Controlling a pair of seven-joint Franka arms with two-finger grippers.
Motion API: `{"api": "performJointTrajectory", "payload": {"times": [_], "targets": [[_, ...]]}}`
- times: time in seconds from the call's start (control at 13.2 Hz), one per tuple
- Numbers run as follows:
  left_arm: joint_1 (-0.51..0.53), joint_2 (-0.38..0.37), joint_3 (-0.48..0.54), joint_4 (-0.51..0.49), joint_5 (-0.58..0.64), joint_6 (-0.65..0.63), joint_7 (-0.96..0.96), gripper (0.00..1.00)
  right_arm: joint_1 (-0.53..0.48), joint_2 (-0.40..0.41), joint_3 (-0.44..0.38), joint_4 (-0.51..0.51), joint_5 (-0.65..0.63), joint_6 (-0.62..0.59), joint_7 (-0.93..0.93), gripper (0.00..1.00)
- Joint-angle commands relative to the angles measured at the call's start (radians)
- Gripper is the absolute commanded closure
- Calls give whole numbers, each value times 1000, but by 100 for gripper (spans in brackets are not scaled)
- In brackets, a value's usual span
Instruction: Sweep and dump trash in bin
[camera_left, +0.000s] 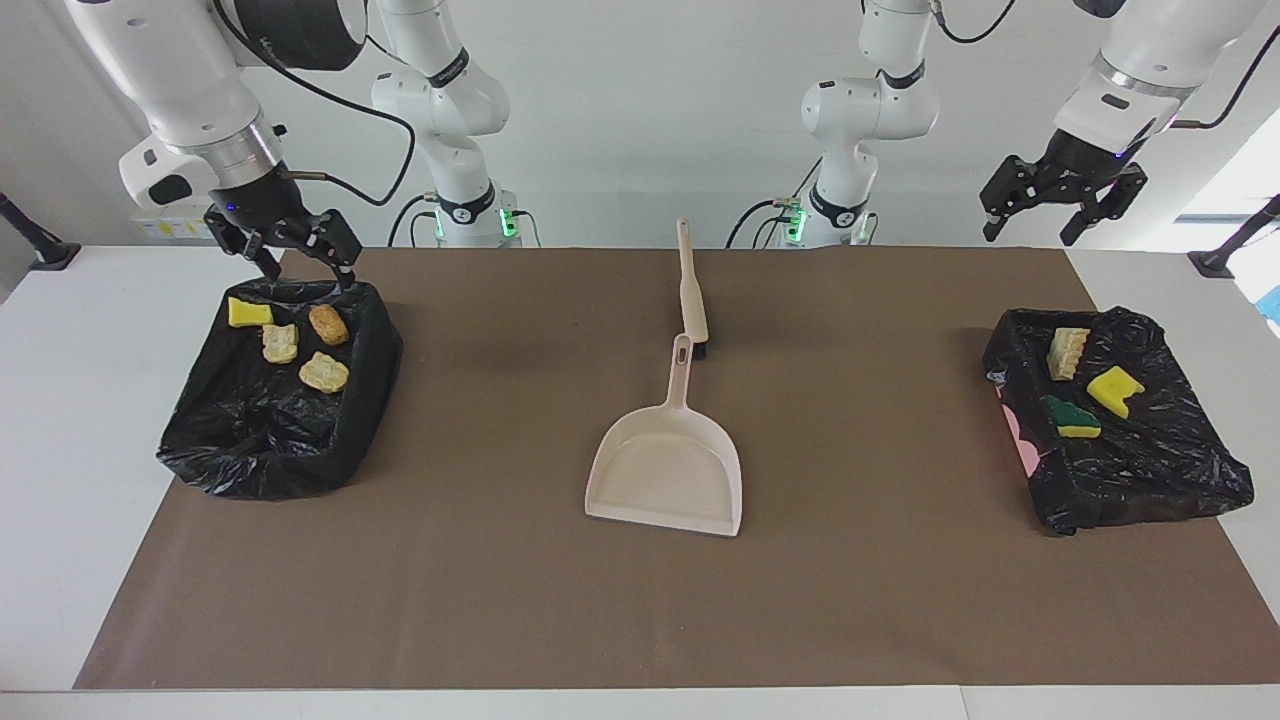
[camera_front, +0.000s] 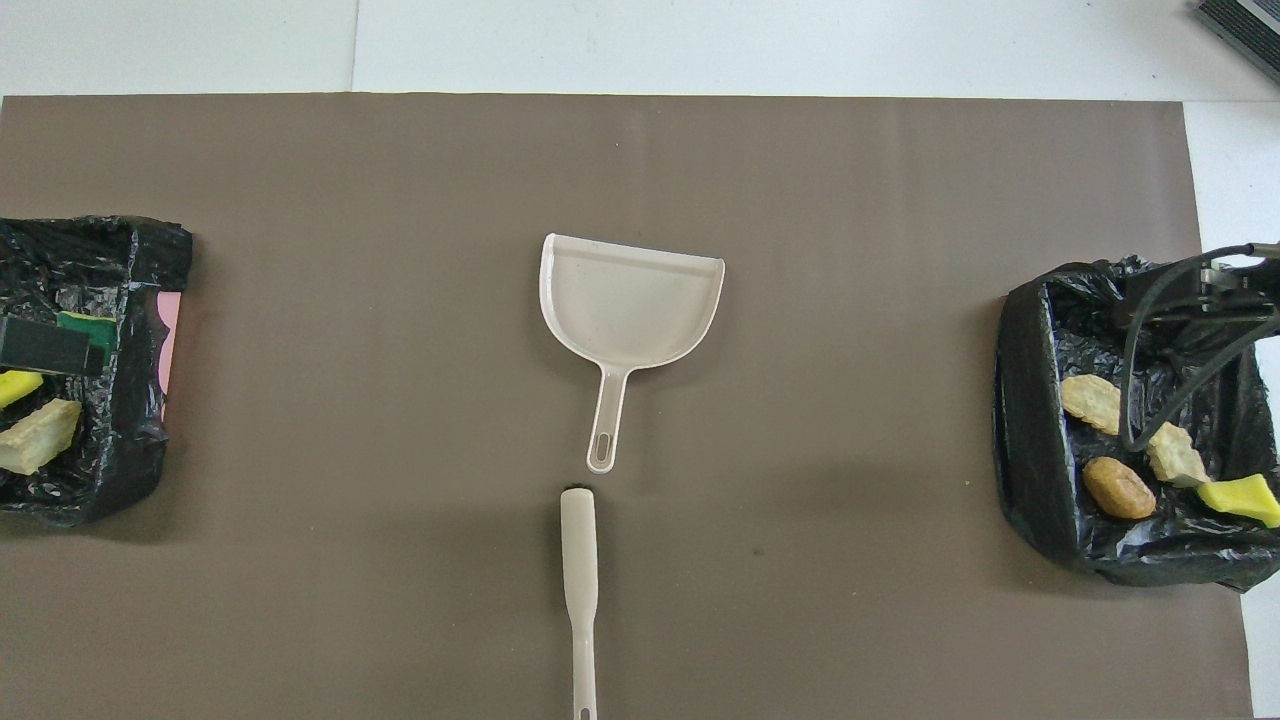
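At the right arm's end of the worktop, the right claw hangs open and empty over a bag-lined bin holding 4 scraps. Mid-worktop lie the dustpan and brush. At the other end, another bin holds 3 scraps; the left claw waits above, open, empty. The foam looks light, soft and crumbly; pinch gently across the middle.

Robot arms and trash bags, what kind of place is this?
Probably a robot test lab: two white arms with claws at a paper-covered table, with a staged dustpan, brush and bag-lined bins of sponge scraps.
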Motion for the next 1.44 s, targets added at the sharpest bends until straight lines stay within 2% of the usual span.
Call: {"api": "performJointTrajectory", "payload": {"times": [0.0,1.37], "targets": [[6,-35,0,-45,12,25,15,0,-6,-10,10,-5,-22,-14,-15,0],[8,-40,7,-50,5,22,1,0,-4,-14,12,-6,-19,-8,-15,0]]}}
